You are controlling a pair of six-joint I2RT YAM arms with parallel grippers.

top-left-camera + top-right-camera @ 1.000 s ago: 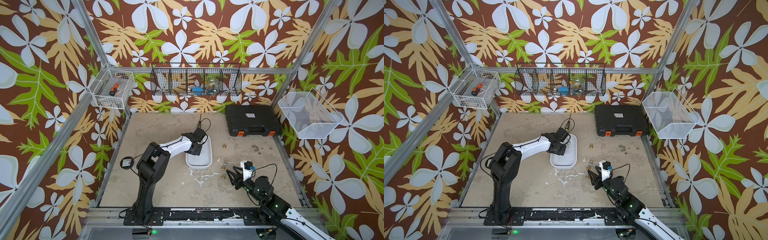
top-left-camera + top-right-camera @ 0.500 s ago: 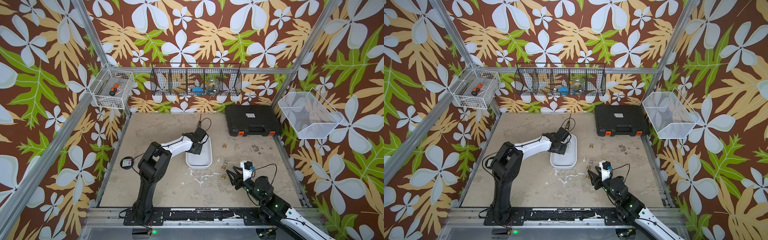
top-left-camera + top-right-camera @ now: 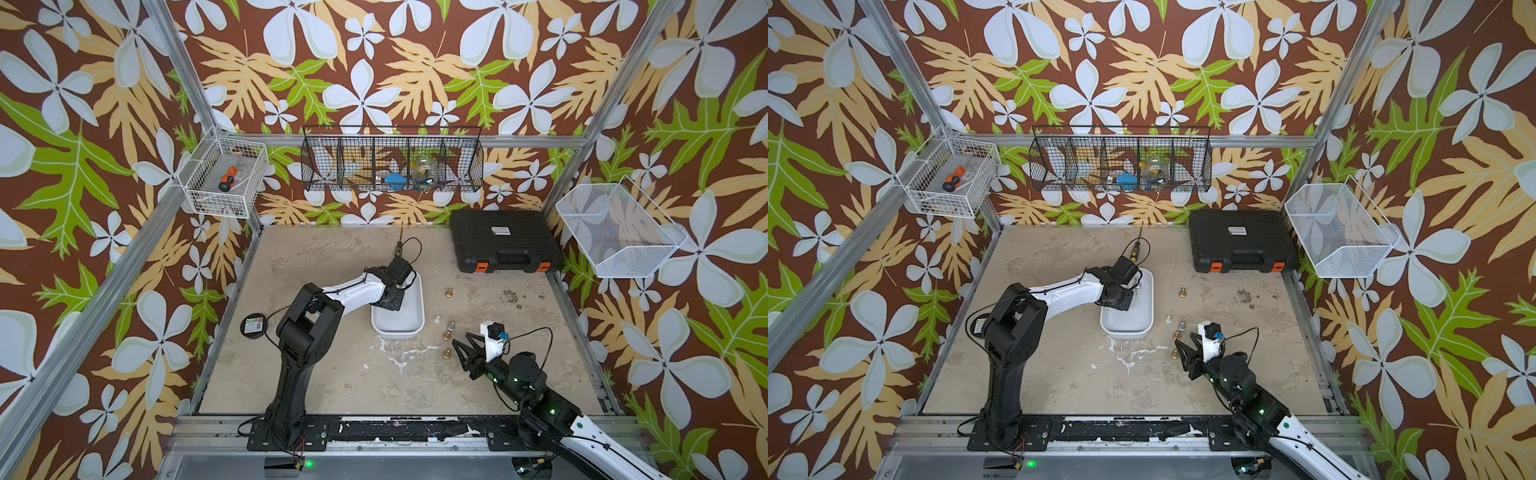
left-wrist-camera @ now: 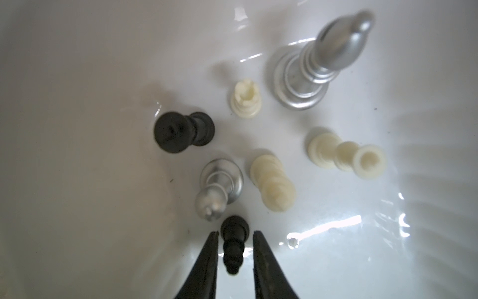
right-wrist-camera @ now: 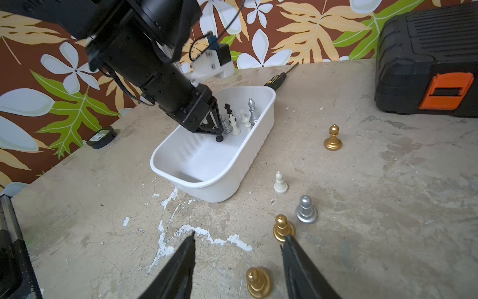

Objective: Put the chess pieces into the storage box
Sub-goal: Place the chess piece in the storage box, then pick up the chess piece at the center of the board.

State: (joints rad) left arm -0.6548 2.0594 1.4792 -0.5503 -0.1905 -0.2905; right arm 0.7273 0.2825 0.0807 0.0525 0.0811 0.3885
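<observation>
Seven chess pieces are now in the storage box (image 5: 222, 186): your left gripper (image 4: 234, 233) has just let go of the black pawn (image 4: 233, 248).
Pinched shut moments ago, its jaws now stand slightly apart on either side of that pawn, which seems to stand on the box floor, so this drop looks done. Nearest you, the right gripper (image 5: 239, 235) hangs spread, unchanged, just by a gold pawn (image 5: 258, 283). Five pieces in all wait on the worn, white-chipped beige table (image 3: 332, 374) beside the box. Beyond lie a yellow-tipped screwdriver (image 5: 278, 79), a black case (image 3: 505, 241), wire baskets (image 3: 224, 183) and floral wallpaper (image 3: 374, 62).
</observation>
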